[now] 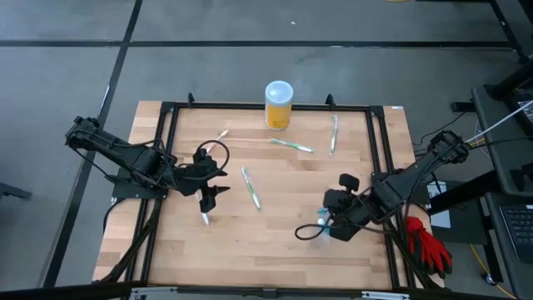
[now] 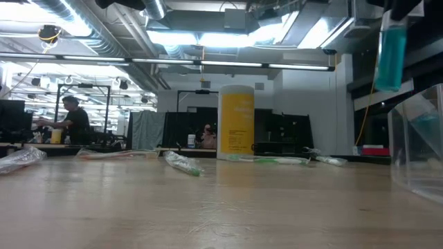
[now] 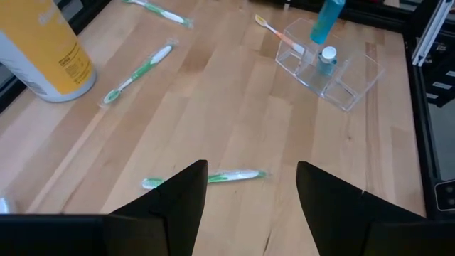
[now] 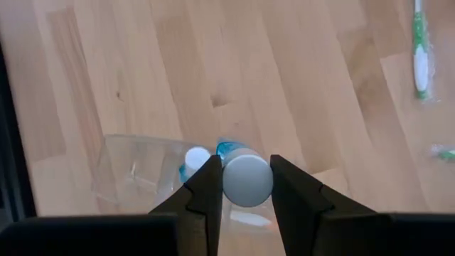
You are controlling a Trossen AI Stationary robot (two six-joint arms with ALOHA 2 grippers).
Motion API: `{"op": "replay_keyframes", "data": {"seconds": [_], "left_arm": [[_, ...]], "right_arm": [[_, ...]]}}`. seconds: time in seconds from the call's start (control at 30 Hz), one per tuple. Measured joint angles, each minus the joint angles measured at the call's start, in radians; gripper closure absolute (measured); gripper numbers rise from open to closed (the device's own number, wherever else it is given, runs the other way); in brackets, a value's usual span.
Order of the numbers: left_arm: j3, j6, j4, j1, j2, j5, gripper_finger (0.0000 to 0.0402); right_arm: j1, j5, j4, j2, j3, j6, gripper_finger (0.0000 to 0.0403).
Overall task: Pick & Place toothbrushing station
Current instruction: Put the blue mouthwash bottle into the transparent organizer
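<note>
Near the desk's [image 1: 275, 242] right edge, right fingers [image 4: 206, 186] clamp a teal tube [image 3: 327, 20] above the clear cup [image 3: 330, 75]; left fingers [image 3: 181, 195] half open mid-desk.

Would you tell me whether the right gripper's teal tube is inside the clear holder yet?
Not yet: right gripper holds the teal tube above the clear holder.

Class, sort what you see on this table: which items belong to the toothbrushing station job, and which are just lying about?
Belongs to the job:
- toothbrushes, lying on the table
- teal tube, gripped by the right gripper
- clear holder, already containing a second tube

Just lying about:
- yellow jar
- red glove, off the table edge
</note>
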Motion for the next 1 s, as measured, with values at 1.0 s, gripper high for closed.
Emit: {"op": "replay_keyframes", "data": {"seconds": [1.0], "left_arm": [[0.000, 0.008, -0.054, 0.000, 0.000, -0.011, 0.0188]], "right_arm": [[0.086, -0.096, 0.055, 0.033, -0.016, 0.132, 0.0305]]}}
